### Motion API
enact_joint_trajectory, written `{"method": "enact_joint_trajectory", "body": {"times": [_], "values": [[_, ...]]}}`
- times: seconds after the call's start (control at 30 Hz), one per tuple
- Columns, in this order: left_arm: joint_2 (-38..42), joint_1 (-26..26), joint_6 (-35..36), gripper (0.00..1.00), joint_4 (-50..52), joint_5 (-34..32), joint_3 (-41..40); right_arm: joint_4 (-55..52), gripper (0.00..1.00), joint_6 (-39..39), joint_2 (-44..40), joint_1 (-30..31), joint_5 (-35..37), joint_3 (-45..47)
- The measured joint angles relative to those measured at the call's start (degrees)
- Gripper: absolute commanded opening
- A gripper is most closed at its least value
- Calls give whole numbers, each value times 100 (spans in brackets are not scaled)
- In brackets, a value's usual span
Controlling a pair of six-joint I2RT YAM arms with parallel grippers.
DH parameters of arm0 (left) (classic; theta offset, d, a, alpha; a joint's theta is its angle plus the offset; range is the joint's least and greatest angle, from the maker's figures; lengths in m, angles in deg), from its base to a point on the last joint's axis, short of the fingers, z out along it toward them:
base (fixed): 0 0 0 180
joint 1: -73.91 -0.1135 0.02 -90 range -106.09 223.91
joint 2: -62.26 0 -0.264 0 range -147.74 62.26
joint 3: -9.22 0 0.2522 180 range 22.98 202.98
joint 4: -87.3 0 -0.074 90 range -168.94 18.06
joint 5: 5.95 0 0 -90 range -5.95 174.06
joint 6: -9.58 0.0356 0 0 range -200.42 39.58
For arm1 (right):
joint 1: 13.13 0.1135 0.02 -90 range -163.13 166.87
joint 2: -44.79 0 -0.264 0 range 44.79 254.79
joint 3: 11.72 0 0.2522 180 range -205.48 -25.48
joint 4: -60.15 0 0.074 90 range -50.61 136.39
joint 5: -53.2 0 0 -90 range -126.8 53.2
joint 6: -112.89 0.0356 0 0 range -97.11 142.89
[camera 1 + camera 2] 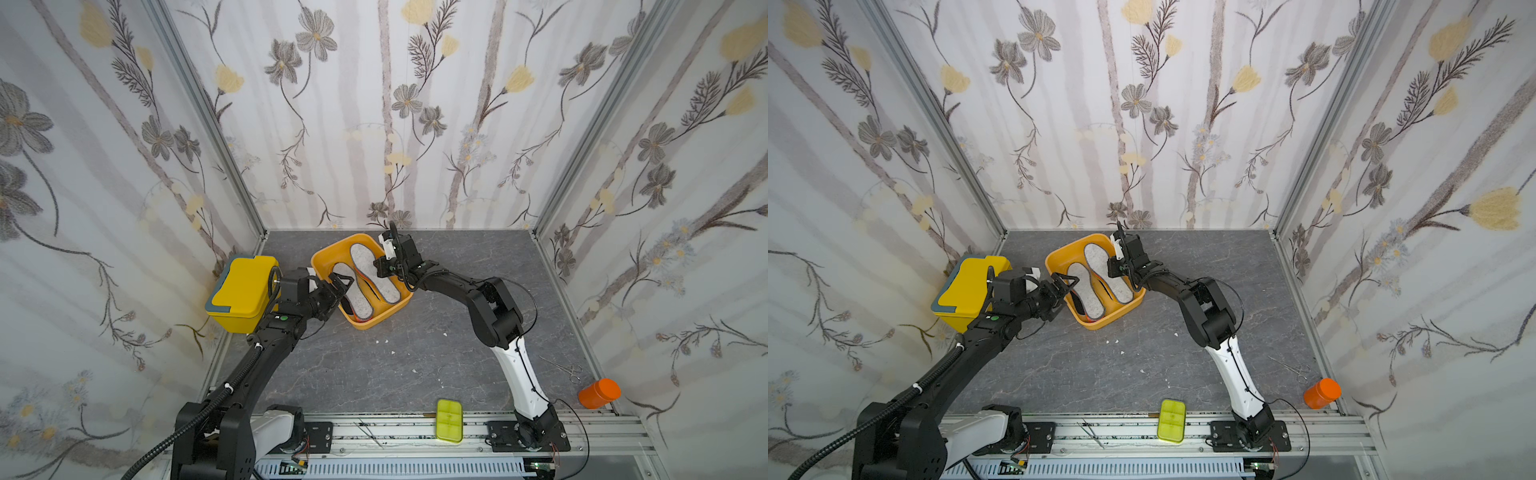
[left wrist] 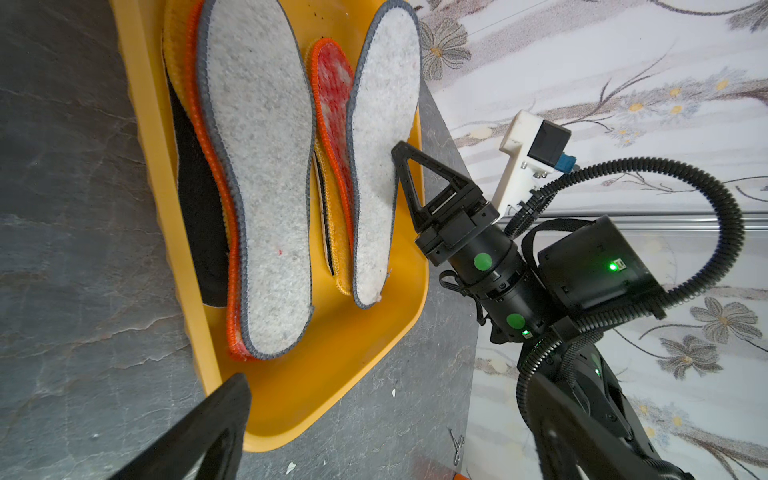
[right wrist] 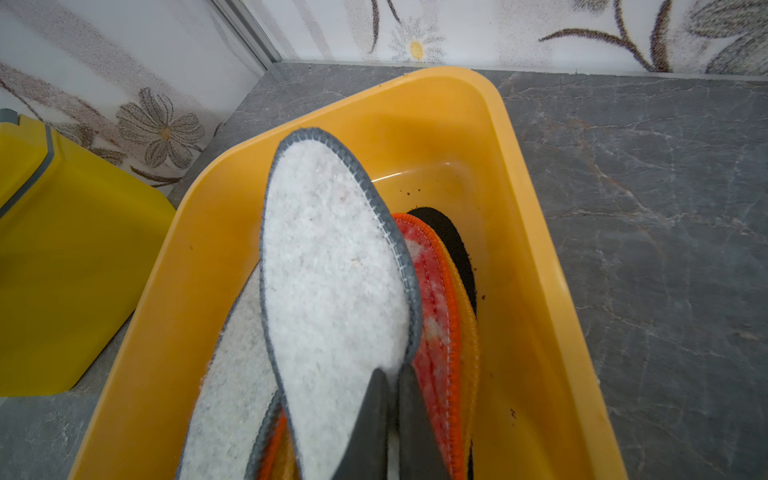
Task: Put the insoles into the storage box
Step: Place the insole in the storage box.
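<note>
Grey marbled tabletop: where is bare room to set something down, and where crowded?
Free: the grey tabletop from the orange-yellow plastic tray to the front rail; also its back right corner. Crowded: back left, where tray, yellow lidded box, left gripper and right gripper, gripping a grey-white felt insole, meet.

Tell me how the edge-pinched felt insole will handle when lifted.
Probably light: a thin edge pinch by the right end effector holds the felt insole. Likely fairly stiff, since it shows little droop. Fuzzy felt should resist slipping.
</note>
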Motion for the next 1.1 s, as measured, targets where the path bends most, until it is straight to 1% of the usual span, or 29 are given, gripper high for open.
{"method": "enact_joint_trajectory", "body": {"times": [0.07,0.17,0.23,0.3,0.4,0.5,0.63,0.7,0.9,1.0,1.1], "values": [[-2,0,0,100,0,0,-2,4,11,13,15,0,2,0],[0,0,0,100,0,0,-13,-9,12,15,39,0,4,0],[0,0,0,100,0,0,-26,-2,16,52,39,0,17,0],[0,-4,0,100,0,-2,-31,0,22,59,39,0,17,0],[4,-7,0,100,0,-2,-31,-2,23,59,39,0,20,0],[17,-7,0,100,0,-2,-31,-7,28,61,39,0,46,0],[39,-7,-2,100,0,-2,-31,-17,30,61,28,-2,61,0],[44,-7,-2,100,0,-2,-31,-24,34,59,17,-2,63,0],[63,-11,-2,100,2,-4,-31,-85,51,26,-103,-4,146,0],[66,-11,-2,100,2,-4,-31,-90,53,-13,-177,-4,146,0],[66,-11,-2,100,2,-4,-31,-109,53,-52,-225,0,144,0]]}}
